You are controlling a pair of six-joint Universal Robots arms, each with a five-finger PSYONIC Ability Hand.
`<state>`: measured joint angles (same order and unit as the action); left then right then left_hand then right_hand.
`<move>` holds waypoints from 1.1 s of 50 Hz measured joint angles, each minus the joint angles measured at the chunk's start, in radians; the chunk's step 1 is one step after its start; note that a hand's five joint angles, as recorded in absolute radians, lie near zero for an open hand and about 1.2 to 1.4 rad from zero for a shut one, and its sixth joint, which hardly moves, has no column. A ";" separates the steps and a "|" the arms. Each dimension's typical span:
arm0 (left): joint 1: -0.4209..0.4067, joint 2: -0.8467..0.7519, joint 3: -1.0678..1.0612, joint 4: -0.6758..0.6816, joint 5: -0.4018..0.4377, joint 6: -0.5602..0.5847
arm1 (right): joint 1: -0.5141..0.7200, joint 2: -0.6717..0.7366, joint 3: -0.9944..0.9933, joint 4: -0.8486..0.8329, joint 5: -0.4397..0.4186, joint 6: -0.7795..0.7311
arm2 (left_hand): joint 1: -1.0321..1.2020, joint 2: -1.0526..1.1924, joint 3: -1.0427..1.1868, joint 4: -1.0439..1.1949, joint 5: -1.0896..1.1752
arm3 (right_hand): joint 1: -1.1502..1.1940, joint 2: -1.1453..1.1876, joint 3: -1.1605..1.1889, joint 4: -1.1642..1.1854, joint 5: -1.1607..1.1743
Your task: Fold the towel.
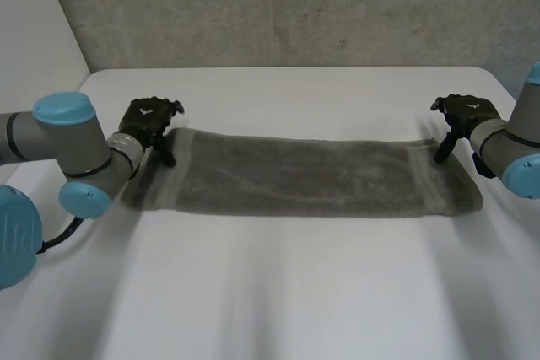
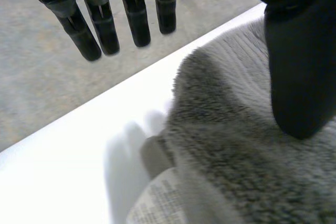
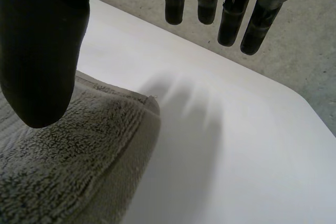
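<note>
Grey towel lies flat as one long band across the white table, its long edges running side to side. There is wide bare tabletop on the near side of the towel and a narrower strip on its far side before the concrete wall. Both short ends stop short of the table's side edges.

Left hand is at the towel's far left corner. Its fingers are straight and spread, reaching out past the corner, and its thumb hangs apart from them over the pile — nothing pinched. A white label shows at that end's hem.

Right hand is at the far right corner in a mirrored pose: straight fingers over bare table beyond the hem, thumb over the towel, hand slack. I can't tell whether either thumb touches the towel.

Both arms come in low from the towel's outer ends, wrists angled inward.
</note>
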<state>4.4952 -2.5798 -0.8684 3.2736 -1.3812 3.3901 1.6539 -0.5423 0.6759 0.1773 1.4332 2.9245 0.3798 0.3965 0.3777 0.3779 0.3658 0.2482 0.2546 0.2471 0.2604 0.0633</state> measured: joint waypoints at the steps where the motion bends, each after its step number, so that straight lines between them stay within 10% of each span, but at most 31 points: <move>1: -0.001 0.006 0.003 -0.005 -0.020 0.000 | 0.002 -0.006 0.007 0.000 0.004 -0.001 | -0.019 -0.025 -0.028 -0.018 -0.029 | -0.006 0.000 0.000 0.000 0.000; 21: 0.007 0.479 -0.478 -0.035 -0.168 -0.012 | -0.013 -0.530 0.640 -0.175 -0.050 -0.101 | -0.063 -0.085 -0.078 -0.059 -0.088 | -0.014 0.000 0.000 0.000 0.000; 35: -0.052 0.692 -0.904 0.243 -0.164 -0.006 | -0.032 -0.535 0.939 -0.336 -0.077 -0.346 | -0.069 -0.085 -0.084 -0.059 -0.093 | 0.065 0.051 0.062 0.044 0.085; 46: -0.058 0.672 -0.951 0.328 -0.166 0.000 | -0.080 -0.412 0.913 -0.400 -0.074 -0.404 | -0.070 -0.085 -0.084 -0.059 -0.093 | 1.024 1.048 1.042 1.033 1.057; 55: -0.054 0.662 -0.948 0.323 -0.166 -0.001 | -0.153 -0.464 0.898 -0.407 -0.038 -0.403 | -0.070 -0.085 -0.084 -0.059 -0.093 | 1.066 1.063 1.072 1.083 1.100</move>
<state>4.4412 -1.9181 -1.8164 3.5964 -1.5467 3.3895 1.5011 -1.0066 1.5737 -0.2299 1.3956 2.5218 0.3102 0.3112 0.2934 0.3186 0.2731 1.3140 1.3177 1.3192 1.3429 1.1632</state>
